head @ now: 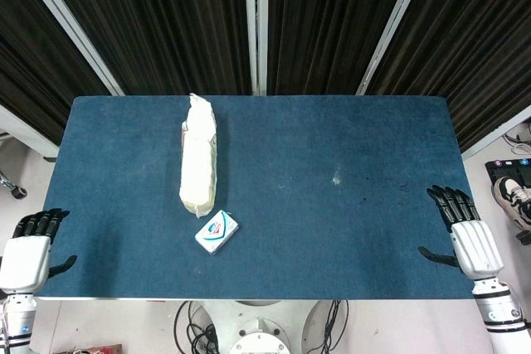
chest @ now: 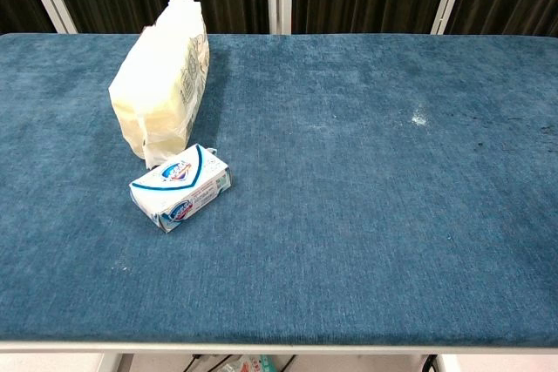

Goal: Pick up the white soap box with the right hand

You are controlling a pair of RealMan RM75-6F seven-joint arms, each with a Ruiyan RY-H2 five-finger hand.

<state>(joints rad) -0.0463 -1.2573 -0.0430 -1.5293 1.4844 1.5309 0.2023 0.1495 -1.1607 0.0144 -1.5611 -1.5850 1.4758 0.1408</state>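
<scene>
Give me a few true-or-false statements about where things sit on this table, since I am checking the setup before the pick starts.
1. The soap box lies just in front of the near end of the long pale packet. True.
2. The right hand is holding the soap box. False: it rests at the table's right edge, far from the box, holding nothing.
3. The soap box lies nearer the left hand than the right. True.
4. The soap box sits on top of the packet. False: it lies on the blue table.
5. Both hands show in the chest view. False: only the head view shows them.
</scene>
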